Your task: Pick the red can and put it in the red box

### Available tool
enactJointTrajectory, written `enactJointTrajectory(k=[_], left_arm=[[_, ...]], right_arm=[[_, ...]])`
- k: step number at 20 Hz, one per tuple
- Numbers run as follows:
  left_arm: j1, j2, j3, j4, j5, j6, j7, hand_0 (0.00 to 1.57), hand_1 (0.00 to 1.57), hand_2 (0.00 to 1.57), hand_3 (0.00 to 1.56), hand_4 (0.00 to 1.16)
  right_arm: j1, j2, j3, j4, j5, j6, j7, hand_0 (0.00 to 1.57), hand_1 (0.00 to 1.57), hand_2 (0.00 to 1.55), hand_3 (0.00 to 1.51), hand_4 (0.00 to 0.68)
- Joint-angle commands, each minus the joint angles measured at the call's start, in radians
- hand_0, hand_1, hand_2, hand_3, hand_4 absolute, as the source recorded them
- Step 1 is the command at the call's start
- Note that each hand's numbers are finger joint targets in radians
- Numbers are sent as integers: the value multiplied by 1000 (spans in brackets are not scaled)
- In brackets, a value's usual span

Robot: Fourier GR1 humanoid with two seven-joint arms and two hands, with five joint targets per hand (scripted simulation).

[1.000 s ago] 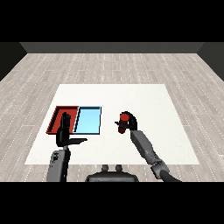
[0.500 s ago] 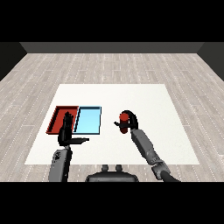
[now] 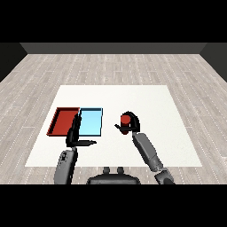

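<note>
We see the red can on the white table, right of the blue tray; no label is readable. The right hand curls round it. Far left lies the red tray. The left hand hangs with fingers straight, thumb spread.

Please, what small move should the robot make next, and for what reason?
Probably carry the red can to the left, toward the red tray. The right hand is curled round the can, which is right of the light blue tray, and the red tray lies beyond that one. The left hand is near the trays, fingers straight.
</note>
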Motion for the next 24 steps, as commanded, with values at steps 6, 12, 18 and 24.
enactJointTrajectory(k=[6, 12, 18, 24], left_arm=[[-107, -17, -166, 44, 24, 69, 119, 0, 0, 0, 0, 0], [-112, -17, -264, 87, 45, 149, 66, 0, 0, 0, 0, 0], [-171, -17, -347, 84, 78, 194, 140, 0, 0, 0, 0, 0], [-228, -17, -432, 158, 116, 280, 93, 0, 0, 0, 0, 0]], right_arm=[[21, 9, 23, -165, 13, -33, 85, 1429, 1429, 1443, 1421, 649], [93, -14, 13, -260, 42, 23, 132, 1429, 1429, 1443, 1421, 649], [51, 9, 63, -270, 29, -46, 120, 1405, 1405, 1422, 1410, 640], [45, 9, 135, -355, 22, -79, 174, 1377, 1377, 1406, 1401, 625]])
